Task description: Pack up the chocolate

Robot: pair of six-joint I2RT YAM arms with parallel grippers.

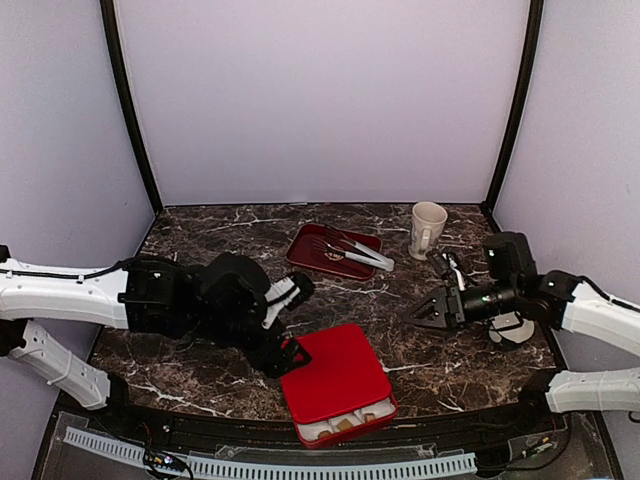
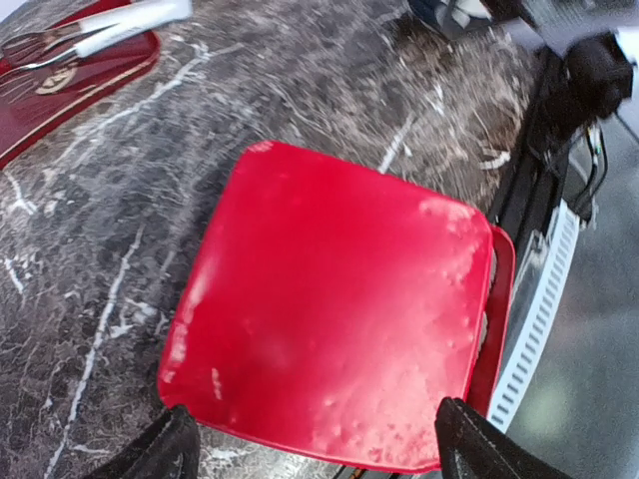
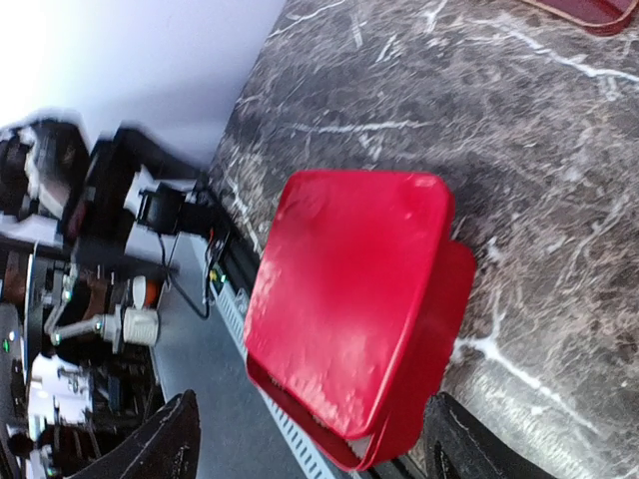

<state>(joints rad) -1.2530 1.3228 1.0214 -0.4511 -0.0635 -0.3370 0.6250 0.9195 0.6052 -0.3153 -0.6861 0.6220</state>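
Currently chocolate (image 1: 345,425) lies in the red box (image 1: 391,406) at the table's (image 1: 200,240) near edge, lid (image 1: 333,372) askew. Both spread: left gripper (image 1: 292,325) beside the lid, right gripper (image 1: 418,314) apart. A shove could tip it off.

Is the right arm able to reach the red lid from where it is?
Probably yes: the right gripper is open and points toward the red lid, with only bare table between them.

Red lid (image 1: 333,372); tan chocolate (image 1: 346,425); black marble table (image 1: 220,225), white veins.
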